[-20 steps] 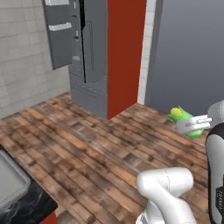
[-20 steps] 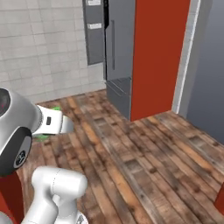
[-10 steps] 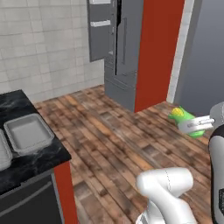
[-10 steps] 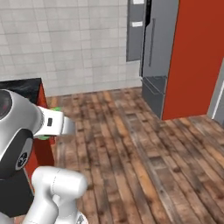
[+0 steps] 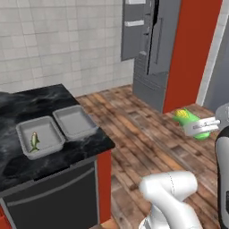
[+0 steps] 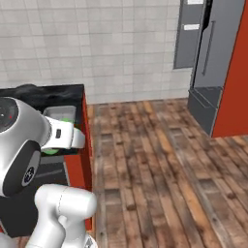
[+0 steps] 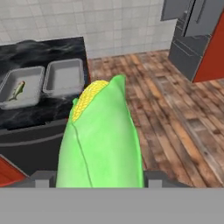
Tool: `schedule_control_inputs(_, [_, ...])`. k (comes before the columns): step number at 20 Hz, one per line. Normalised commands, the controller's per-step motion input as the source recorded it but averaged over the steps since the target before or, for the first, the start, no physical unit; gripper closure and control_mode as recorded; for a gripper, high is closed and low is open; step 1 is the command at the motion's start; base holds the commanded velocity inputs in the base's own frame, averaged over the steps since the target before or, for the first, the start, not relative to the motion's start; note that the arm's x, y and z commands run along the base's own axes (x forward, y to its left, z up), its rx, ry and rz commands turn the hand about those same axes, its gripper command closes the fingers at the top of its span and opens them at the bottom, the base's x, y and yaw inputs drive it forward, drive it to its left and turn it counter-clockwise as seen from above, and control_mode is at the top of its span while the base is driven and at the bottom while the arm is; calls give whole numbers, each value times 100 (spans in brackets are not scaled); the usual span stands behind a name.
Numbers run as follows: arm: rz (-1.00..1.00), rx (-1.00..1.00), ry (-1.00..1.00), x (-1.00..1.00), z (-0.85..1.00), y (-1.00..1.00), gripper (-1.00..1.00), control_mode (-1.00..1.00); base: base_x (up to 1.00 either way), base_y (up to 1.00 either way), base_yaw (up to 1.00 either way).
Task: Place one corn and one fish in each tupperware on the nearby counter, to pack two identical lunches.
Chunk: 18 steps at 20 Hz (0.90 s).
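my arm [image 5: 172, 192] is glossy white, built from fat rounded tube segments that bend through smooth elbows. one big joint housing [image 6: 19, 145] is a pale ball capped with a dark grey disc, carrying a tiny red mark near its top and a small blue-and-white roundel lower down. my hand [image 6: 65, 136] is a boxy white block with a little dark square on its face.

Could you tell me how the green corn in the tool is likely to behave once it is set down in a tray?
The corn looks rounded and stubby, so it may roll a little. The tupperware has raised walls that should stop it. It looks stiff, held between the tool without sagging.
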Motion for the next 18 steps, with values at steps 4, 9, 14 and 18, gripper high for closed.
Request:
schedule_control_inputs(4, [0, 0, 0, 0, 0, 0, 100, 100, 0, 99, 22])
schedule_control_inputs(9, [0, 0, 0, 0, 0, 0, 100, 100, 1, 99, 22])
schedule_control_inputs(14, [0, 0, 0, 0, 0, 0, 100, 100, 58, 29, 15])
schedule_control_inputs(18, [0, 0, 0, 0, 0, 0, 100, 100, 79, -29, 8])
